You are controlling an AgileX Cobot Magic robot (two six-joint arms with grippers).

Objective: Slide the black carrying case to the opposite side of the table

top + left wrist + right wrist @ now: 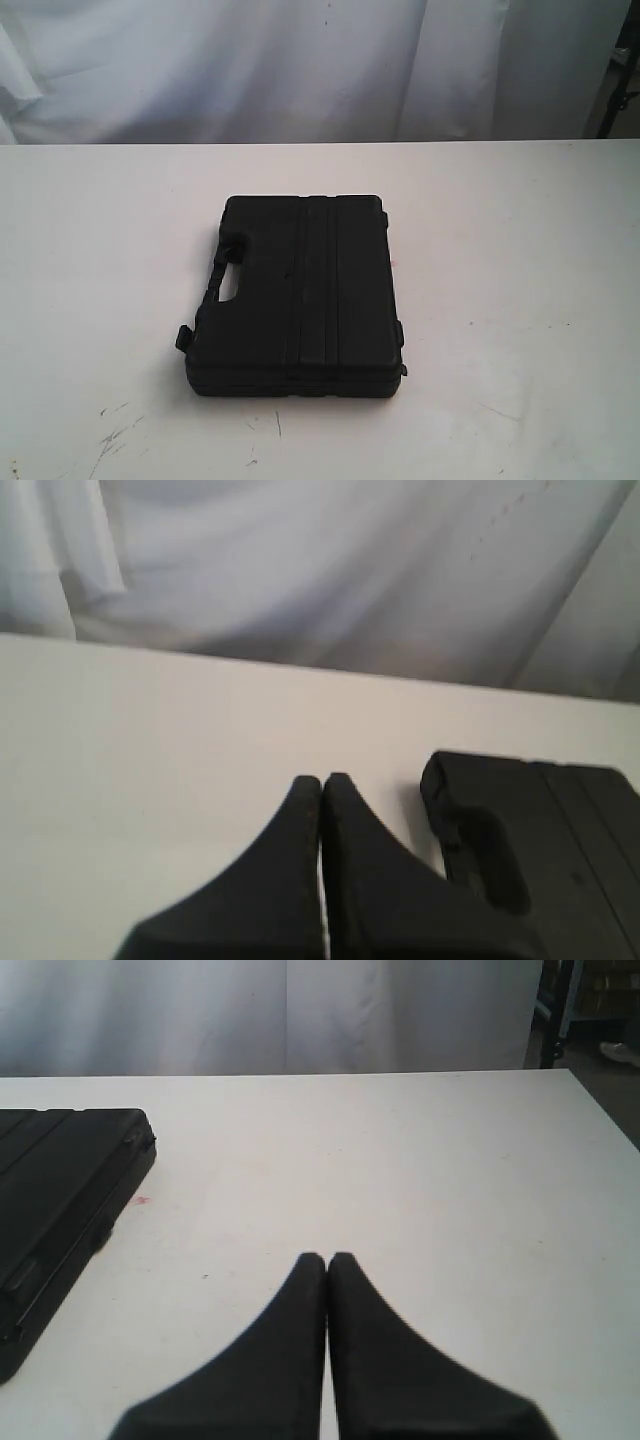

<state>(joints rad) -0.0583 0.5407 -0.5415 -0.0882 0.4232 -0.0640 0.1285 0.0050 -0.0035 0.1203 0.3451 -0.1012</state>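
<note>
Fingers first: the left fingers (298, 825) are pressed together with only a hairline seam between them and nothing held. The right fingers (302, 1295) are likewise closed tip to tip and empty. Neither arm appears in the exterior view.

Item under task: the black carrying case (305, 295) lies flat and closed near the middle of the white surface (520, 250). Its handle (228, 275) is on the 9 o'clock edge, and a small latch tab (183, 338) projects near its 8 o'clock corner. Scuff marks (115, 435) sit toward 7 o'clock on the surface. A faint red spot (141, 1200) lies just off the case's 3 o'clock edge.

Contact status: both pairs of fingers are apart from the case. I judge the slide not yet begun.

Recommendation: I would keep the pushing fingers closed and use them as a blunt pusher. They should meet the chosen side wall low and near its midpoint, so the case travels straight rather than pivoting. On the 9 o'clock side I would avoid the handle opening, where the tips could slip in. I would advance slowly and keep clear of the tab.
</note>
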